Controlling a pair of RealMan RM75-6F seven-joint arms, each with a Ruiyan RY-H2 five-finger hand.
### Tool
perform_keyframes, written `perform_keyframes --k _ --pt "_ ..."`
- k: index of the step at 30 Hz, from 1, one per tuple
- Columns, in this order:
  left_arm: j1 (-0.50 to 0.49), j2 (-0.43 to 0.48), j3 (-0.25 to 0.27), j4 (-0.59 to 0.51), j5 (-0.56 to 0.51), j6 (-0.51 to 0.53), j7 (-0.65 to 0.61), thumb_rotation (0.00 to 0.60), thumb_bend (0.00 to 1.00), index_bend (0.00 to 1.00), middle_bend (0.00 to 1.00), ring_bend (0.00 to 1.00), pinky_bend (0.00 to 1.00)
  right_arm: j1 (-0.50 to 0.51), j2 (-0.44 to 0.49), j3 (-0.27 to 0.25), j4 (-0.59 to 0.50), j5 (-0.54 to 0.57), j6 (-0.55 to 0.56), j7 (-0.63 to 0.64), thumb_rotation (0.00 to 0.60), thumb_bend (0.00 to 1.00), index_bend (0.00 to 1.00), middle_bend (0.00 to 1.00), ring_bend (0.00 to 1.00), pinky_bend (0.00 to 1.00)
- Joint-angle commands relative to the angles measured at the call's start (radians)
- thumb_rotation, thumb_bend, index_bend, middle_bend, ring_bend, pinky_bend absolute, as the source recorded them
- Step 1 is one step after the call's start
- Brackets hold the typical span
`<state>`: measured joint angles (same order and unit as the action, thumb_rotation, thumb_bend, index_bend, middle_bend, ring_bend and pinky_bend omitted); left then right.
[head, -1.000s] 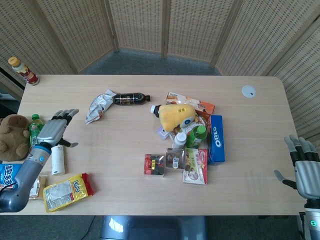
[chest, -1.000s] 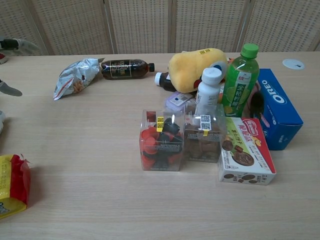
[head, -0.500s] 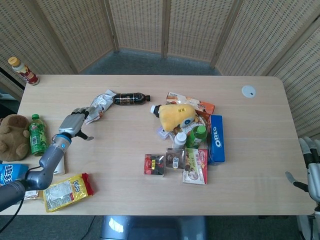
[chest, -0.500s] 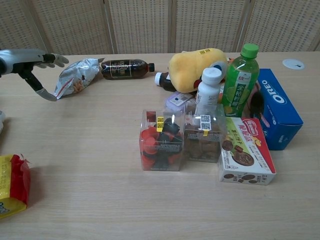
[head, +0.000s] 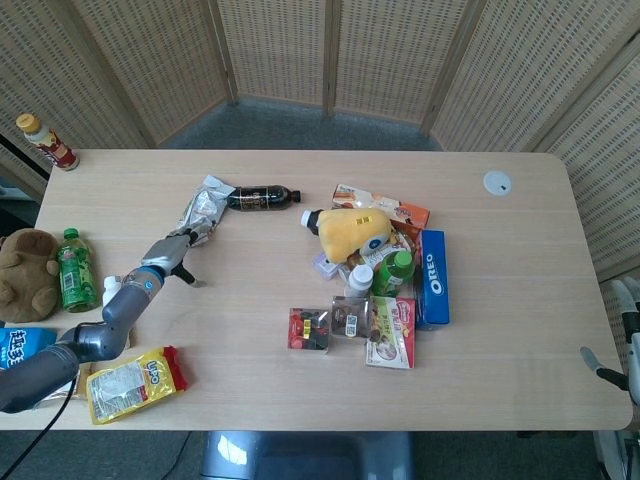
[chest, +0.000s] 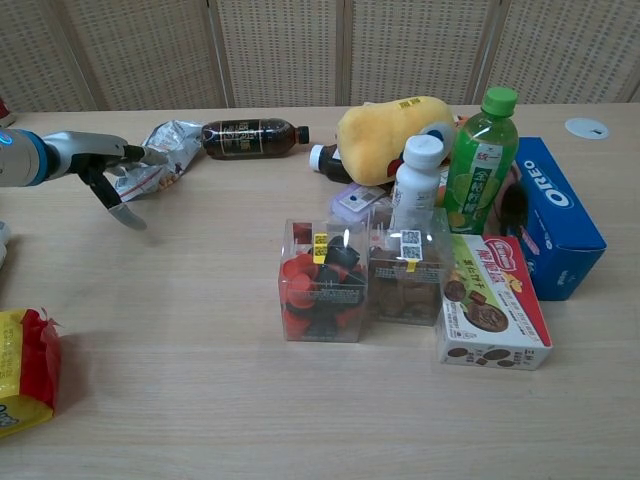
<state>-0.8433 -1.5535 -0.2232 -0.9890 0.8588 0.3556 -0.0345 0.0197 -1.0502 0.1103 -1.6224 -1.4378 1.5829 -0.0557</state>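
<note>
Head view
Step in hand: my left hand (head: 170, 257) is reaching at the crinkled silver snack bag (head: 203, 211), which lies just beyond my fingertips on the tabletop (head: 250, 300), its far end beside the dark cola bottle (head: 262, 197).
Hand state: fingers stretched toward the bag's near end, thumb dropped away below; nothing held that I can make out.
Right hand (head: 622, 345): only a sliver at the frame's edge, well apart from everything; I cannot tell how it is set.

Chest view
Contact: my left hand (chest: 110, 165) has its fingertips at the near edge of the snack bag (chest: 160, 150); touching or a hair short, I cannot tell.
Thumb: hangs down toward the tabletop, apart from the fingers.
Next move, as I judge it: bring the thumb up under the foil and close on it gently, since the bag looks thin and slippery.
</note>
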Motion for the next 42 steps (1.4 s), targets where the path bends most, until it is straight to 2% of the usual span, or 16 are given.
perform_keyframes --k 1,11,15,19,22,25,29,42 --pt "0.002 0.047 0.008 -0.08 0.003 -0.038 -0.035 0.595 0.06 0.0 0.0 0.0 0.0 0.003 0.0 0.002 -0.004 -0.005 -0.001 -0.004 0.587 0.2 0.0 0.0 0.0 0.0" --pt "0.142 0.237 -0.032 -0.448 0.249 -0.001 -0.183 0.593 0.06 0.0 0.0 0.1 0.01 0.011 0.002 0.007 -0.021 -0.017 -0.004 -0.02 0.587 0.2 0.0 0.0 0.0 0.0" --pt "0.196 0.299 -0.05 -0.559 0.356 0.022 -0.279 0.595 0.06 0.0 0.0 0.1 0.01 0.013 0.004 0.009 -0.029 -0.02 -0.004 -0.027 0.585 0.2 0.0 0.0 0.0 0.0" --pt "0.237 0.334 -0.065 -0.619 0.48 0.079 -0.396 0.592 0.06 0.0 0.0 0.1 0.01 0.017 0.002 0.008 -0.035 -0.026 -0.009 -0.033 0.588 0.2 0.0 0.0 0.0 0.0" --pt "0.244 0.348 -0.054 -0.598 0.577 0.151 -0.433 0.588 0.06 0.0 0.0 0.05 0.0 0.018 0.001 0.008 -0.037 -0.029 -0.01 -0.033 0.587 0.2 0.0 0.0 0.0 0.0" --pt "0.232 0.344 -0.034 -0.531 0.614 0.206 -0.364 0.572 0.06 0.0 0.0 0.0 0.0 0.016 -0.001 0.006 -0.035 -0.029 -0.008 -0.03 0.585 0.2 0.0 0.0 0.0 0.0" --pt "0.208 0.3 -0.025 -0.454 0.542 0.224 -0.255 0.566 0.06 0.0 0.0 0.0 0.0 0.01 -0.006 0.004 -0.025 -0.027 -0.006 -0.017 0.589 0.2 0.0 0.0 0.0 0.0" --pt "0.103 0.142 0.011 -0.253 0.331 0.157 -0.113 0.566 0.06 0.0 0.0 0.0 0.0 -0.005 -0.003 0.001 -0.024 -0.018 0.003 -0.012 0.587 0.2 0.0 0.0 0.0 0.0"
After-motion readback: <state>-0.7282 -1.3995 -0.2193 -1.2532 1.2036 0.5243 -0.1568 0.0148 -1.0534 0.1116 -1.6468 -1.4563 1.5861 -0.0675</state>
